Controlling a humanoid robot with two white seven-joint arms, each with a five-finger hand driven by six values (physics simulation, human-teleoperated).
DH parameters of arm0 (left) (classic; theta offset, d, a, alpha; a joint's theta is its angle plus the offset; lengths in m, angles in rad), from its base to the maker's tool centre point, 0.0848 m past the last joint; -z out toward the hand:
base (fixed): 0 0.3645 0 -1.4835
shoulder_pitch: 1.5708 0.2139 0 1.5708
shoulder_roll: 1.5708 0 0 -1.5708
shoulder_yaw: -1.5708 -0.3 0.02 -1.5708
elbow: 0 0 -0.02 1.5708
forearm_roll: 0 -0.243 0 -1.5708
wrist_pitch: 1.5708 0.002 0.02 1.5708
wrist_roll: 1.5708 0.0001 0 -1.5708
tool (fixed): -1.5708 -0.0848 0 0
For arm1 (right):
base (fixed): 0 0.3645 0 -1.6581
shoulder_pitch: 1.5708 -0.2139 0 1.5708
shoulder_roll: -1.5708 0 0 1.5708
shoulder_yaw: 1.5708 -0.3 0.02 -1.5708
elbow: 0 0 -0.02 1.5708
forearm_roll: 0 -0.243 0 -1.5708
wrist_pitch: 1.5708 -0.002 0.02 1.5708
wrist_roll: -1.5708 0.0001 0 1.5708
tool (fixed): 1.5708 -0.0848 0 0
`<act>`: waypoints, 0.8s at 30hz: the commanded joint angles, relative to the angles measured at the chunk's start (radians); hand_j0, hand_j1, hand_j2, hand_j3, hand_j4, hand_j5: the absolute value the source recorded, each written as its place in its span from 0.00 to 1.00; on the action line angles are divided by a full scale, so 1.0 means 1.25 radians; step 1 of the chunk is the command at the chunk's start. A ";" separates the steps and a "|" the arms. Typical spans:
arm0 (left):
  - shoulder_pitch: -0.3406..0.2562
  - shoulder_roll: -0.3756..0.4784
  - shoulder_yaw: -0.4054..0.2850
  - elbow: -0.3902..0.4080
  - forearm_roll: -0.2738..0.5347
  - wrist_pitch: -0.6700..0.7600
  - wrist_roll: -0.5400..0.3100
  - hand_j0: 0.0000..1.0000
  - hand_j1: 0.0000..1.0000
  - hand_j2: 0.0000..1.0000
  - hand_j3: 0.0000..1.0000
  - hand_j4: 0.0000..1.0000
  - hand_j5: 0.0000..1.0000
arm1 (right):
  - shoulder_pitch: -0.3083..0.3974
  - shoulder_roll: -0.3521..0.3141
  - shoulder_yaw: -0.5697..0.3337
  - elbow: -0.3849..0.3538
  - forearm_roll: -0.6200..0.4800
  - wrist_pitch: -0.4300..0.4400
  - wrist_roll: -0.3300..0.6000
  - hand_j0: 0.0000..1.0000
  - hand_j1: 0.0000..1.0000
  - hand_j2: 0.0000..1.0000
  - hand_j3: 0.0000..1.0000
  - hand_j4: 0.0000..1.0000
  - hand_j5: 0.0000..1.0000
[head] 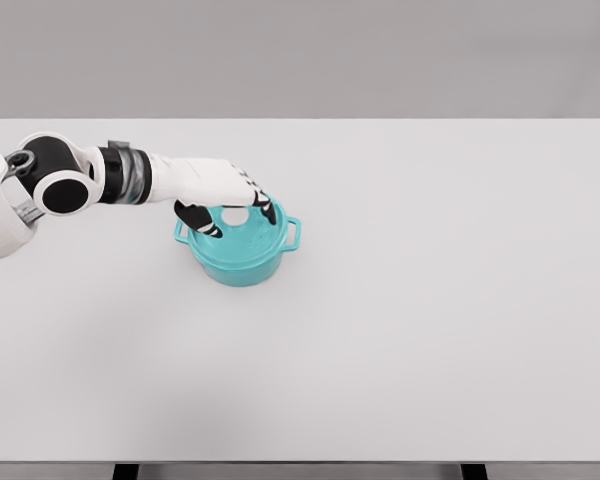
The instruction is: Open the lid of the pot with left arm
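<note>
The left hand (230,205) is reaching in from nine o'clock and hovering right over the teal pot (242,250), which is sitting left of centre on the white table (430,300). Fingers are curling down around the lid (238,232) and its pale knob (235,216) at the pot's top; whether they are actually clamping it, I cannot tell from here. The lid is looking seated, so this reads as the grasping step. Next move is probably calling for a firm pinch, then a straight lift toward twelve o'clock without dragging the pot along.
</note>
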 commanded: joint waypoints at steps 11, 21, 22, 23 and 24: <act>0.000 0.001 -0.007 0.008 0.000 -0.002 -0.001 0.42 0.42 0.42 0.42 0.42 0.42 | 0.000 0.000 0.000 0.000 0.000 0.000 0.000 1.00 1.00 1.00 1.00 1.00 1.00; -0.026 0.055 -0.007 0.006 0.000 -0.007 -0.001 0.35 0.35 0.35 0.35 0.35 0.35 | 0.000 0.000 0.000 -0.001 0.000 -0.001 0.000 1.00 1.00 1.00 1.00 1.00 1.00; -0.031 0.070 -0.007 0.005 0.001 -0.007 -0.001 0.35 0.35 0.35 0.35 0.35 0.35 | 0.000 0.000 0.000 0.000 0.000 0.000 0.000 1.00 1.00 1.00 1.00 1.00 1.00; -0.037 0.086 -0.007 0.005 0.001 -0.008 -0.001 0.35 0.35 0.35 0.35 0.35 0.35 | 0.000 0.000 0.000 0.000 0.000 0.000 0.000 1.00 1.00 1.00 1.00 1.00 1.00; -0.040 0.098 -0.007 0.005 0.001 -0.008 -0.001 0.35 0.35 0.35 0.35 0.35 0.35 | 0.000 0.000 0.000 0.000 0.000 0.000 0.000 1.00 1.00 1.00 1.00 1.00 1.00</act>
